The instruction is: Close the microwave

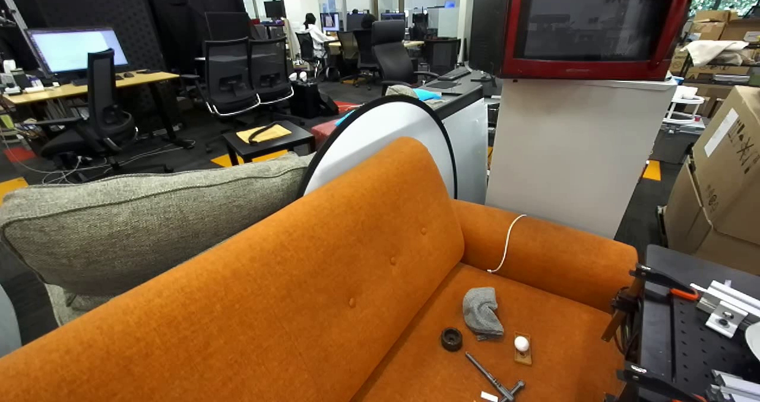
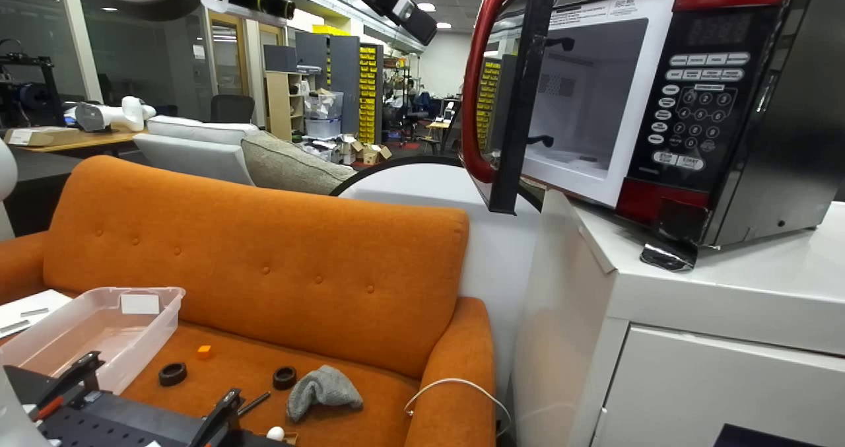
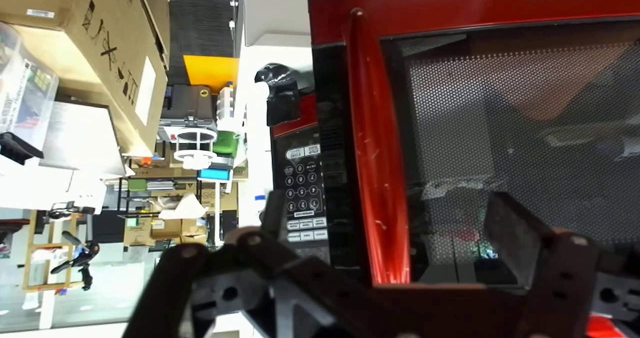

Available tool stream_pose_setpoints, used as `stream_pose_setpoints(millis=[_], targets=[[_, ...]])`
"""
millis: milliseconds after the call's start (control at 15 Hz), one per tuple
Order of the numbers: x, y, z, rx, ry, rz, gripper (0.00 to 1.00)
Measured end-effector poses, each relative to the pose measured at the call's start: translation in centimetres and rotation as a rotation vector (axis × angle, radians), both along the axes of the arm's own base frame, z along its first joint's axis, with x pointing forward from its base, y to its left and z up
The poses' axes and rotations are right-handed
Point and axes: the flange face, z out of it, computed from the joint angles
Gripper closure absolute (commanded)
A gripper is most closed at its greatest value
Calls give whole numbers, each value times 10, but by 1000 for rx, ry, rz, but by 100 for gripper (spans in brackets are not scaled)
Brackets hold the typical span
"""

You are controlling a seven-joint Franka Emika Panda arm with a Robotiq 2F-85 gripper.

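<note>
1. Sitting on a white cabinet [image 2: 726,381], the red microwave [image 2: 690,117] has its door [image 2: 523,103] open
2. Gaping wide, the gripper [image 3: 390,223] faces the door's handle [image 3: 377,153]
3. Near the cabinet I see an orange sofa [image 1: 332,259] bearing grey cloth [image 1: 481,312], and cardboard boxes [image 1: 727,164]

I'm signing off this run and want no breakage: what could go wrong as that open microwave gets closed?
Pinching: in the wrist view, one finger of the open end effector shows beyond the free edge of the door, over the control panel, so it might get caught.
Shifting: a hard push could slide the microwave on the white cabinet it stands on.
</note>
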Motion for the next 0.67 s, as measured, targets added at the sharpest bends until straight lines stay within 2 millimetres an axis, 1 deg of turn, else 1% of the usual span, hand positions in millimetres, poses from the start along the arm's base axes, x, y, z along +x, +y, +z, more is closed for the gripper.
stream_pose_setpoints(millis=[333,667], targets=[[5,-10,-15,14,15,-62,0],[16,-10,-27,22,16,-94,0]])
